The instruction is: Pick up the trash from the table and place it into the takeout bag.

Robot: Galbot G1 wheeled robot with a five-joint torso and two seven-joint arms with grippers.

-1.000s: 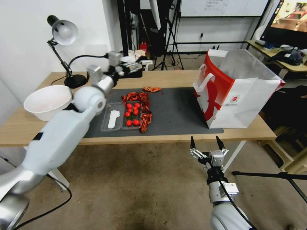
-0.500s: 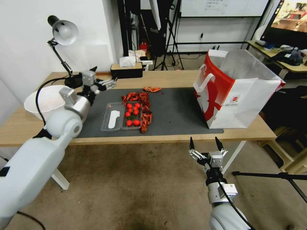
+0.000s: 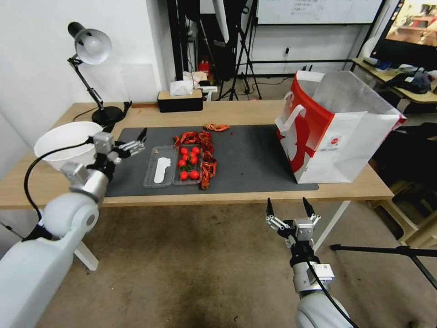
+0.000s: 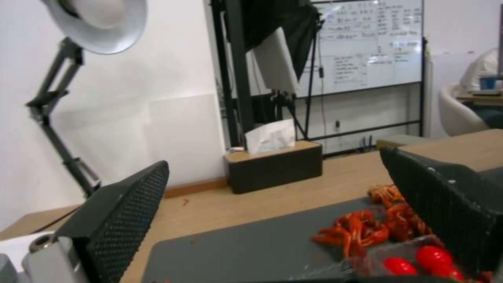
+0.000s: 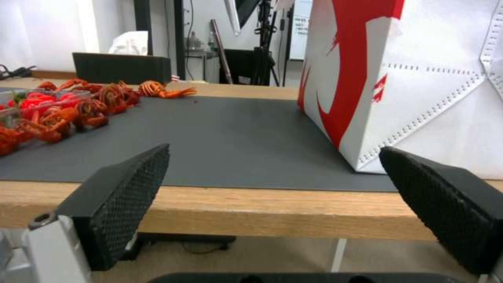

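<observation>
Lower now, my left gripper [image 3: 136, 142] hovers, ribbed fingers apart, beside the clear plastic tray [image 3: 172, 166]; my right gripper [image 3: 287, 210], spread, hangs below it.

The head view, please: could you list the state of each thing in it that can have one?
takeout bag: upright on the table, mouth open.
clear tray: lid open, cherry tomatoes inside.
red shell scraps: loose on the grey mat.
white bowl: upright on the table's left end.
desk lamp: unlit as far as visible.
left gripper: open, empty, over the mat's left edge.
right gripper: open, empty, below the table's front edge.
</observation>
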